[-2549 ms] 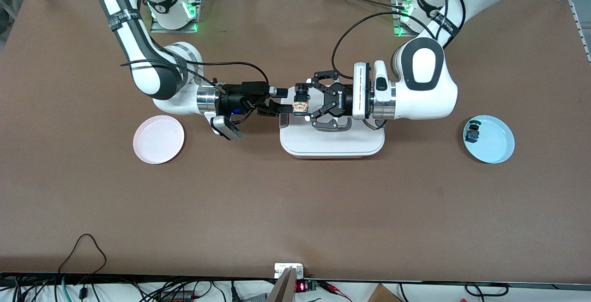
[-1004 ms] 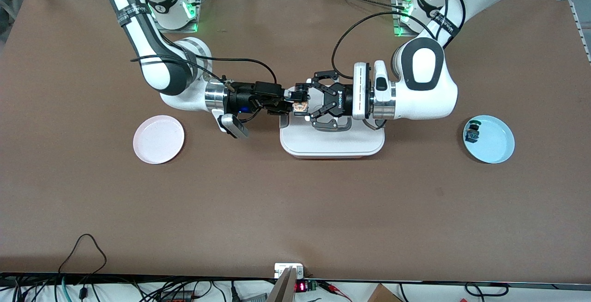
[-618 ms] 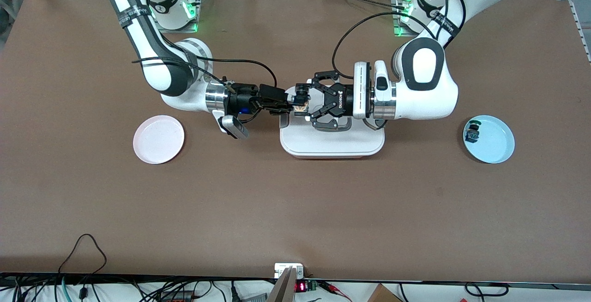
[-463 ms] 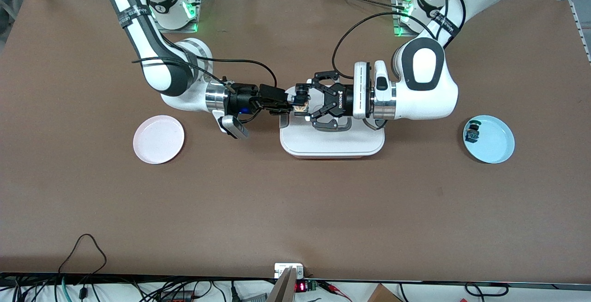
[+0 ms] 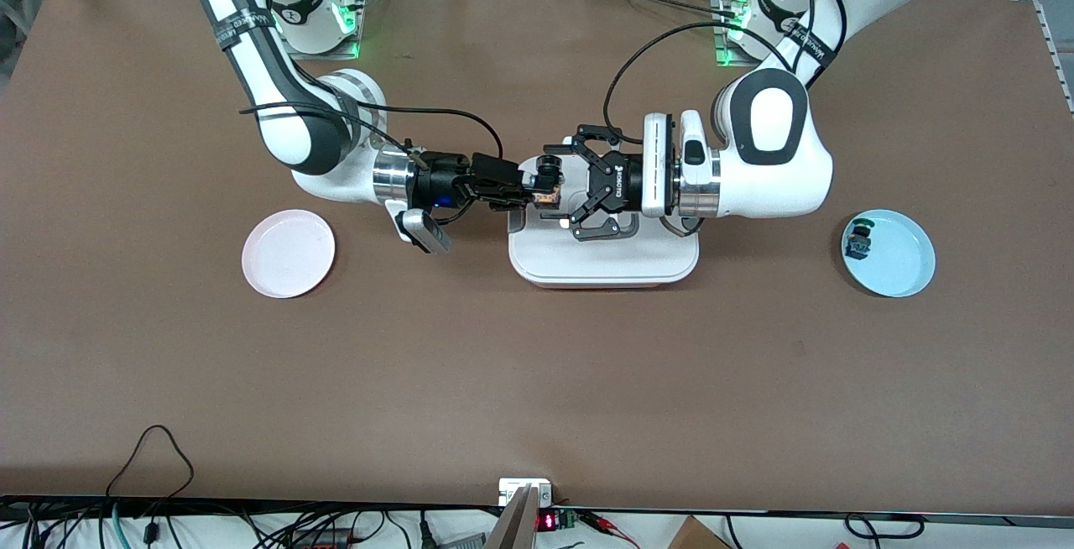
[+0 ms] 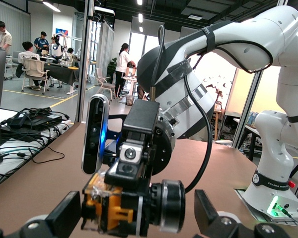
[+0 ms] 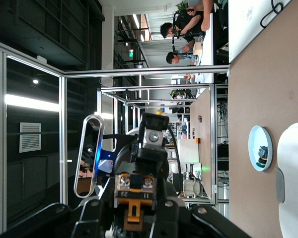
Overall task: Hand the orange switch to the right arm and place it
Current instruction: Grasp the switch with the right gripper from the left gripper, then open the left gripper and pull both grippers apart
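The orange switch (image 5: pixel 545 190), black with an orange cap, is held in the air over the white tray (image 5: pixel 604 268). My right gripper (image 5: pixel 527 190) is shut on it. The switch fills the middle of the right wrist view (image 7: pixel 135 196), between that gripper's own fingers (image 7: pixel 175 215). My left gripper (image 5: pixel 564 192) faces the right one with its fingers spread wide on either side of the switch. In the left wrist view its pads (image 6: pixel 64 220) stand clear of the switch (image 6: pixel 114 208), with a gap on each side.
A pink plate (image 5: pixel 288 253) lies toward the right arm's end of the table. A blue plate (image 5: pixel 902 268) toward the left arm's end holds a green-capped switch (image 5: pixel 857 238). Cables hang along the table edge nearest the front camera.
My right gripper moved in toward the left one and closed on the orange switch. In the last half second my left gripper's fingers opened off it.
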Controlling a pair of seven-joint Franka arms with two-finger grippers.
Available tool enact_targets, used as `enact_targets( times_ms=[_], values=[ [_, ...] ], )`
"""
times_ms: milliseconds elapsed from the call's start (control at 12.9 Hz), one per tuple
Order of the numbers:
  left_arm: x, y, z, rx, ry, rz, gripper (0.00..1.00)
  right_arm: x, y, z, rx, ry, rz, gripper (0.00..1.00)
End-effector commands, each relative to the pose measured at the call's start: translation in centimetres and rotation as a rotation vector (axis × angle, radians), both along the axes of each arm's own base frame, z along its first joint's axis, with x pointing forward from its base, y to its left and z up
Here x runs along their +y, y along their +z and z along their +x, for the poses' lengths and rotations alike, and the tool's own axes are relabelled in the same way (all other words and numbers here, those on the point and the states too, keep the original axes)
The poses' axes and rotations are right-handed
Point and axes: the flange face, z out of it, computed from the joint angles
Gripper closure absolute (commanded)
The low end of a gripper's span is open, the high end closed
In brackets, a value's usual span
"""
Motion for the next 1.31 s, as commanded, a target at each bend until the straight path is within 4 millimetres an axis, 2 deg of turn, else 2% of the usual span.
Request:
enact_targets(
  times_ms=[0, 154, 386, 541, 772, 1004, 1236],
  values=[
    [0.8, 1.0, 0.2, 0.008, 0.011, -0.024, 0.0, -0.8, 0.7, 0.8, -0.029, 0.006, -0.028, 1.0],
    [1.7, 1.0, 0.7, 0.005, 0.007, -0.033, 0.0, -3.7, 0.9, 2.1, -0.061, 0.013, -0.076, 1.0],
    [5.1, 1.7, 2.2, -0.059, -0.039, 0.009, 0.0, -6.9, 2.1, 3.4, -0.073, 0.04, -0.036, 1.0],
    [7.6, 2.4, 3.1, -0.124, -0.086, 0.071, 0.0, -10.8, 3.2, 4.7, -0.096, 0.075, -0.022, 1.0],
    [9.3, 2.5, 3.0, -0.001, -0.139, 0.102, 0.0, -17.6, 3.5, 5.6, -0.118, 0.157, -0.024, 1.0],
    [10.7, 5.6, 3.5, 0.132, -0.215, 0.217, 0.0, -24.1, 3.5, 6.1, -0.136, 0.2, -0.038, 1.0],
    [13.1, 7.7, 3.0, 0.299, -0.283, 0.417, 0.0, -29.2, 3.4, 5.1, -0.141, 0.278, -0.065, 1.0]
  ],
)
